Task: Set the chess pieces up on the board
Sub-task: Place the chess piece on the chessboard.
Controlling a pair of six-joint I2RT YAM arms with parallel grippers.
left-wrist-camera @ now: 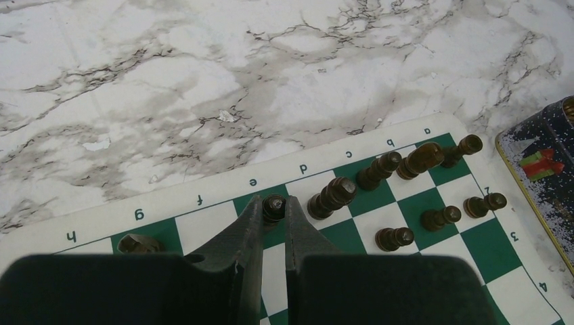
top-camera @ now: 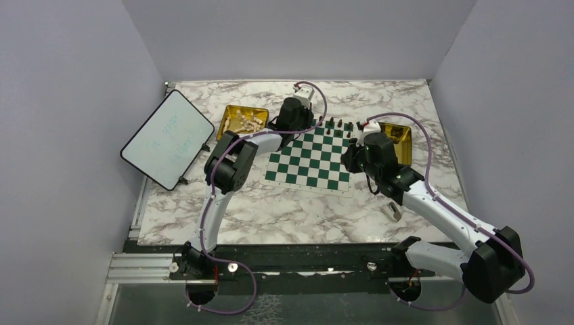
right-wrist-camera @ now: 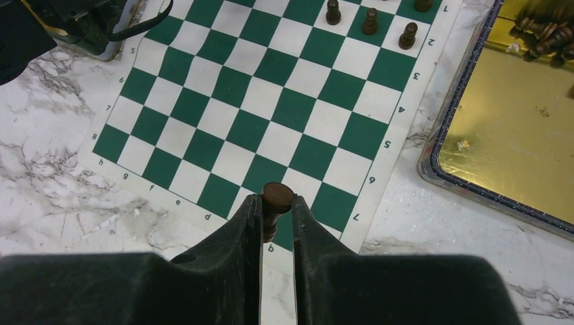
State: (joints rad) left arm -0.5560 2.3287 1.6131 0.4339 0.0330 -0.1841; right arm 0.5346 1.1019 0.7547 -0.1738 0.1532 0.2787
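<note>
Now the left tool is clenched on a dark chess piece at the board's e-file edge square, beside other dark pieces. The right tool grasps a round-topped dark piece over the board's lettered border.

Overhead and close wrist views share the board

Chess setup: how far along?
Done: a few standing dark pieces on the board, files a-d. In hand: left gripper shut on a dark piece at file e; right gripper shut on a second dark piece. Left: cream pieces in their tray, spare dark pieces.
</note>
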